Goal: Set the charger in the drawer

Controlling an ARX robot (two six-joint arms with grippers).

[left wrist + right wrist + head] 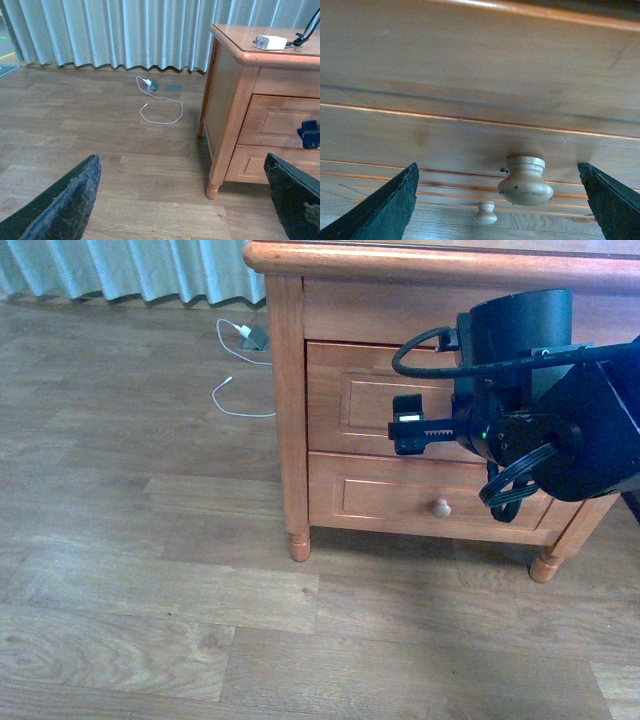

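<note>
Right end effector (497, 166): spread apart, knob (525, 181) of drawer (445, 135) right between!
Left end effector (181, 157): wide apart above floor (100, 125).
Charger (270, 42): atop nightstand (225, 100).

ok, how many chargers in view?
2. The charger lies on top of the nightstand; a white-cabled charger lies on the floor by the curtain. Others may be hidden.

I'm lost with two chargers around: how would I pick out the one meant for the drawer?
Find the wooden nightstand beside the pale curtain. On its top lies the charger, a small white plug block with a thin black cable leading off it. The other charger lies on the floor near the curtain and trails a white cable instead.
</note>
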